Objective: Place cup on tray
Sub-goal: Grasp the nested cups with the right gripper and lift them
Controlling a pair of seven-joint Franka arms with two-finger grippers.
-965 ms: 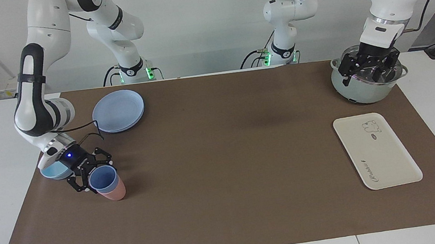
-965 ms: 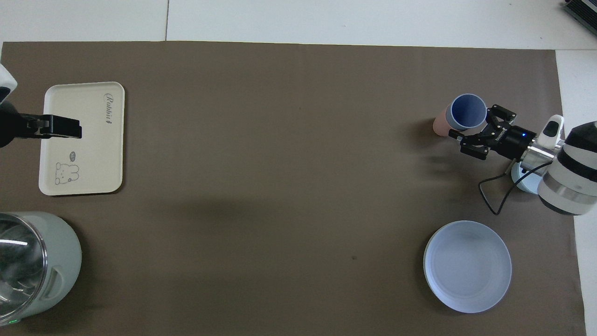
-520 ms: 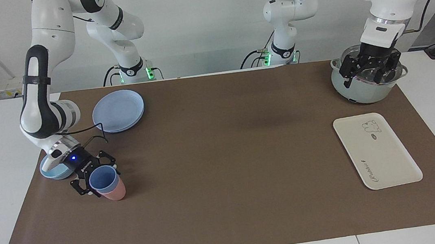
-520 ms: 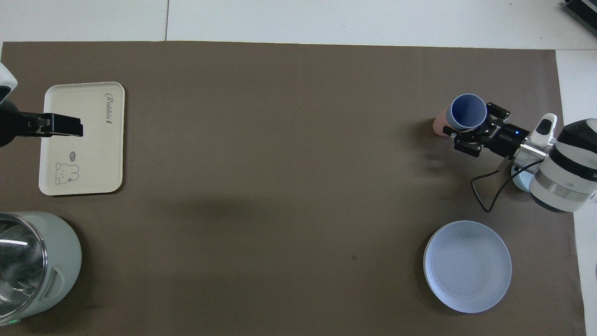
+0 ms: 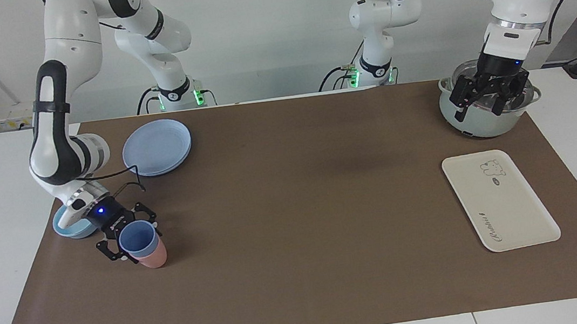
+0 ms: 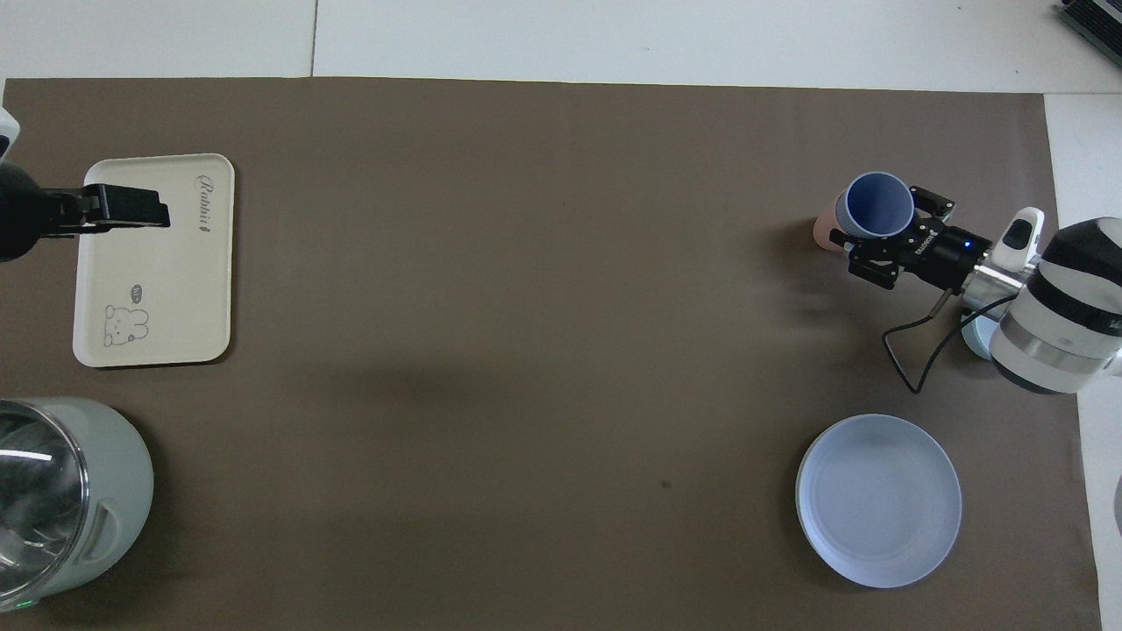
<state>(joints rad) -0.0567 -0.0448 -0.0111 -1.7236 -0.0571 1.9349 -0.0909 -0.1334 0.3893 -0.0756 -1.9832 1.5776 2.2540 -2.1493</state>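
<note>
- The cup [image 5: 138, 240], a small tapered blue plastic tumbler without handle, stands at the right arm's end of the table, and the right gripper [image 5: 132, 242] has its fingers pinched on the cup's wall.
- A salmon-pink tumbler [image 5: 153, 258] of the same size is stacked directly beneath the cup, partly hidden by it.
- A shallow light-blue bowl [image 5: 70, 226] sits just beside, under the right arm's wrist.
- A round blue plate [image 5: 157, 146], smooth and flat, lies nearer to the robots than the cup.
- The tray [image 5: 499, 199], cream-white, rectangular with rounded corners and a small bear drawing, lies at the left arm's end, well apart from the cup.
- The brown mat [image 5: 305, 214] between cup and tray is bare.
- The left gripper [image 5: 488, 98] hangs high over the tray, beside a pale green pot [image 5: 479, 121] with a shiny rim, its fingers spread and holding nothing.
</note>
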